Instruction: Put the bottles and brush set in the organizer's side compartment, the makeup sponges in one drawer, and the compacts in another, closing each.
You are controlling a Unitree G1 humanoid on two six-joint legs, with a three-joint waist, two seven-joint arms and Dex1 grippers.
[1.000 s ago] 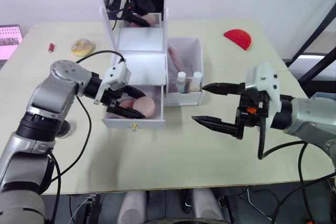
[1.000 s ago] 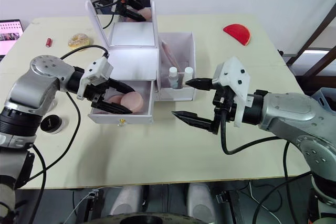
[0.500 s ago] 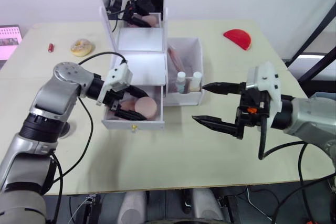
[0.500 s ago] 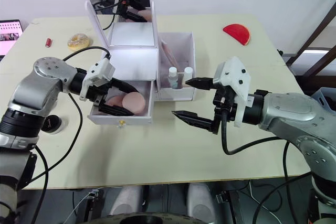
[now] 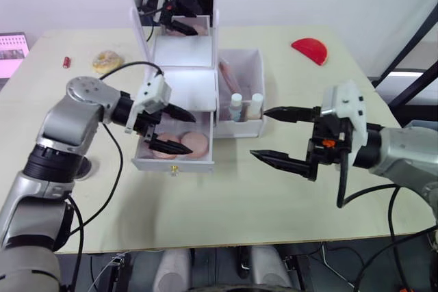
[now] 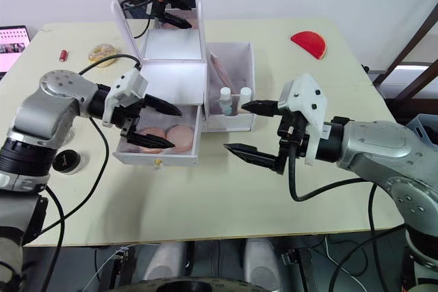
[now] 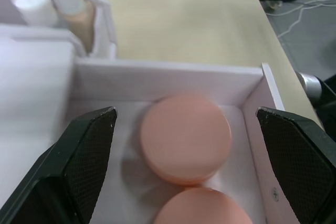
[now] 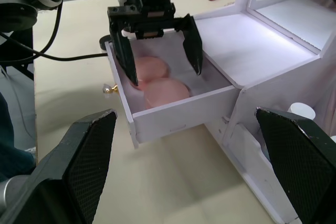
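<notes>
The pale table (image 5: pixel 226 196) carries a white organizer (image 5: pixel 195 94), a doughnut (image 5: pixel 106 61), a small red stick (image 5: pixel 67 62) and a red wedge (image 5: pixel 310 50).

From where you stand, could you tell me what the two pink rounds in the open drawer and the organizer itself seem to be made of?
The pink rounds look like soft matte foam: no shine, rounded edges, even colour. The organizer looks like smooth white plastic or painted board: flat thin walls with a faint sheen. I cannot tell which.
</notes>
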